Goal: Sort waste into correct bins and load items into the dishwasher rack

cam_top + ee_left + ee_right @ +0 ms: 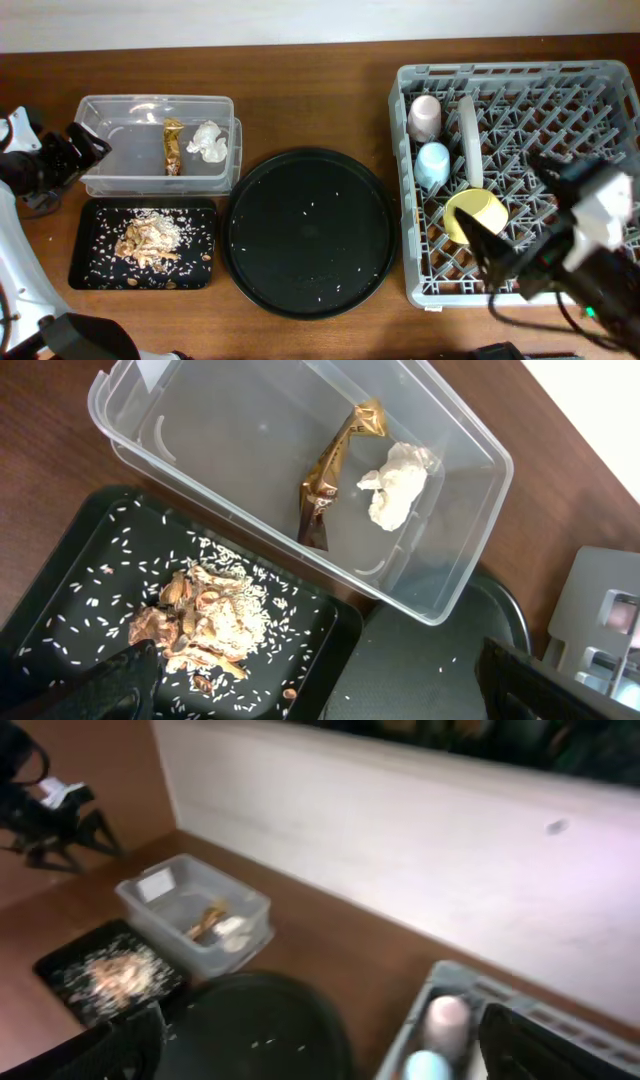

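We see both hands wide open: left hand (88,150) at nine o'clock beside clear tub (120,105) containing wrapper (173,147) and napkin (209,141); right hand (495,270) at four o'clock above rack (520,72) loaded with pink cup (424,117), blue cup (432,163), plate (468,140), yellow bowl (476,213); scraps (150,240) on black tray (90,275)

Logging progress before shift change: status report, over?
Left gripper, right gripper open, empty. Wrapper, napkin in clear tub; scraps on black tray. Pink cup, blue cup, plate, yellow bowl in rack. Rice grains on round tray.

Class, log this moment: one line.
left hand, right hand open; wrapper, napkin in tub; scraps on rectangular tray; pink cup, blue cup, bowl, plate racked
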Tool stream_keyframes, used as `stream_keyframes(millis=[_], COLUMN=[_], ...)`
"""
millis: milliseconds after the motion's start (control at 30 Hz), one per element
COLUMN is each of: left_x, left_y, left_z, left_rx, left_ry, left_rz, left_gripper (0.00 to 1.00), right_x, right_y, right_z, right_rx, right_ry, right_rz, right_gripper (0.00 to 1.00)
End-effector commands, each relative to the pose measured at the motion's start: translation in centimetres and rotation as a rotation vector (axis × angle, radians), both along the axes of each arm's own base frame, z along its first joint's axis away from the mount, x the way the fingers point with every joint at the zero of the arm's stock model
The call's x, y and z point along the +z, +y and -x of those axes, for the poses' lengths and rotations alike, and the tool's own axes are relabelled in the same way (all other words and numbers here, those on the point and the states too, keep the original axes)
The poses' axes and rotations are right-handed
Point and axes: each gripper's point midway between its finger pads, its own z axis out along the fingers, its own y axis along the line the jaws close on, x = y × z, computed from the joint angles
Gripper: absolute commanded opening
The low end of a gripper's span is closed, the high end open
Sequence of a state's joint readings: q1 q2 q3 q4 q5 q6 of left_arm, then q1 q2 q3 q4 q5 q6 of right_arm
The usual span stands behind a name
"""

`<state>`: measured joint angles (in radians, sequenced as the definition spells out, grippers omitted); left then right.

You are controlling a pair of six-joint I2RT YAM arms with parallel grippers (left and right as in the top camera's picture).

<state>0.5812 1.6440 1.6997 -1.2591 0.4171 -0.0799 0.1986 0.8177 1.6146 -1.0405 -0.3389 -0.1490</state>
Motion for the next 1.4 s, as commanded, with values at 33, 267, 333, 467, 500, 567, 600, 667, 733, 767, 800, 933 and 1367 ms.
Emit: stream_keyframes(millis=[33,267,333,467,500,567,600,667,733,767,800,933,1367], left_x=[0.0,0.0,0.0,0.0,0.0,0.0,0.0,0.0,0.0,0.0,0.0,0.0,0.0], left_y=[0.1,0.1,0.1,0.1,0.1,0.1,0.1,0.1,0.1,0.1,0.1,0.1,0.1], left_z=[0.1,0.1,0.1,0.1,0.1,0.1,0.1,0.1,0.1,0.1,0.1,0.1,0.1], left_rx=[0.005,0.005,0.005,0.005,0.005,0.005,0.005,0.005,0.005,0.005,0.005,0.005,0.005], left_ry=[-0.001,-0.001,-0.001,-0.001,-0.001,-0.001,0.000,-0.001,-0.001,0.000,-0.001,-0.001,-0.001], left_rz=[0.001,0.001,0.001,0.001,0.001,0.001,0.001,0.001,0.001,0.001,0.001,0.001,0.001], left_gripper=[1.00,1.00,1.00,1.00,1.00,1.00,1.00,1.00,1.00,1.00,1.00,1.00,1.00], right_x=[-1.5,-12.7,-15.9,-21.9,-23.6,-26.5,-27.8,-30.8,-30.7,-30.7,-30.7,-30.7,-30.7], right_y=[-4.3,-8.1,-7.5,-8.4,-8.5,-8.6,-8.6,-8.4,-8.5,-8.6,-8.6,-8.6,-8.6], right_z=[2.5,0.6,-1.1,-4.5,-5.2,-6.0,-6.2,-6.4,-6.4,-6.4,-6.4,-6.4,-6.4], right_rx=[-0.204,-0.444,-0.414,-0.456,-0.460,-0.461,-0.459,-0.455,-0.458,-0.457,-0.452,-0.450,-0.451], right_ry=[-0.100,-0.202,-0.284,-0.319,-0.313,-0.280,-0.253,-0.158,-0.166,-0.173,-0.182,-0.189,-0.187], right_rz=[0.086,0.080,0.033,-0.066,-0.065,-0.059,-0.055,-0.040,-0.029,-0.005,0.022,0.035,0.036], right_gripper=[0.98,0.98,0.98,0.98,0.98,0.98,0.98,0.98,0.98,0.98,0.98,0.98,0.98])
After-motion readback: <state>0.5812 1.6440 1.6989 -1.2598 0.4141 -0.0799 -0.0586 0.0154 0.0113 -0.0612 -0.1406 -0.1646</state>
